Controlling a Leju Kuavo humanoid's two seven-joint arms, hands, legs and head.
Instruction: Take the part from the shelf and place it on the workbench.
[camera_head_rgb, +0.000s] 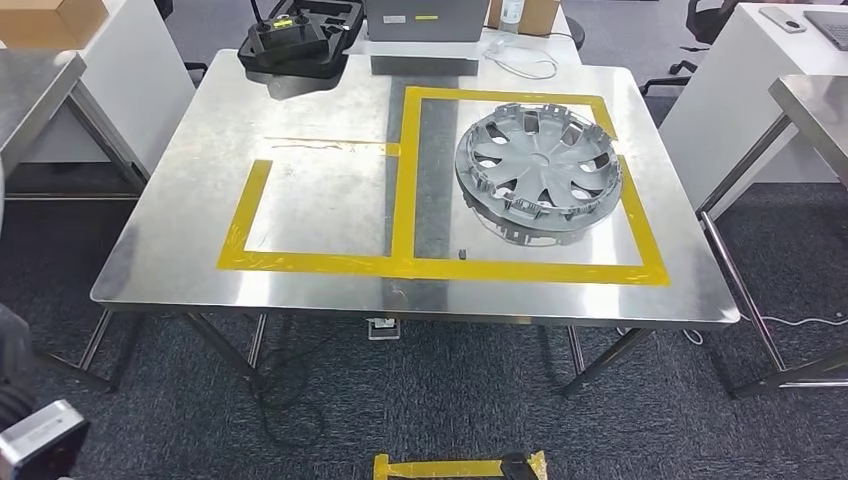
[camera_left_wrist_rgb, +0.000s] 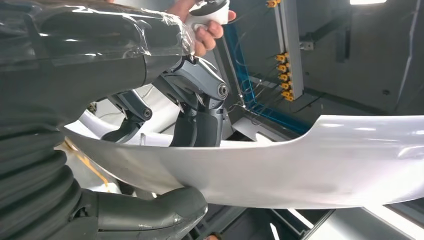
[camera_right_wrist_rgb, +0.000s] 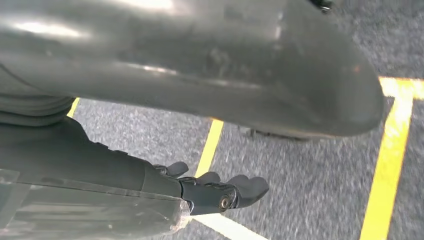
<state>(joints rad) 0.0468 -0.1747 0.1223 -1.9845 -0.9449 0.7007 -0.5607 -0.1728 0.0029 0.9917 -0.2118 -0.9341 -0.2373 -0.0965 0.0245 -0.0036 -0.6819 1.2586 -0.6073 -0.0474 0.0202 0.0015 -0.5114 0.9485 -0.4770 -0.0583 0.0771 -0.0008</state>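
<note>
Steel workbench (camera_head_rgb: 300, 200): brushed, shiny, marked with yellow tape (camera_head_rgb: 405, 180) squares.
Hubcap (camera_head_rgb: 538, 172): grey plastic, round, spoked, lying inside the right square.
Part (camera_left_wrist_rgb: 300, 165): smooth white curved panel, pinched by the left hand (camera_left_wrist_rgb: 195, 125); ends cut off.
Right hand (camera_right_wrist_rgb: 220, 192): holds nothing, fingers loosely apart over grey carpet (camera_right_wrist_rgb: 310, 175).

This is a robotics test lab set up like a small industrial workshop inside an office space. Stainless steel workbenches (camera_head_rgb: 300, 200) stand on grey carpet (camera_head_rgb: 450, 400), with work zones marked in yellow tape (camera_head_rgb: 400, 180) on the bench top and floor, and a silver wheel cover (camera_head_rgb: 540, 170) lies in one taped zone. White desks (camera_head_rgb: 730, 90), an office chair (camera_head_rgb: 715, 15), cardboard boxes (camera_head_rgb: 50, 20) and a black equipment case (camera_head_rgb: 295, 40) ring the benches.
</note>
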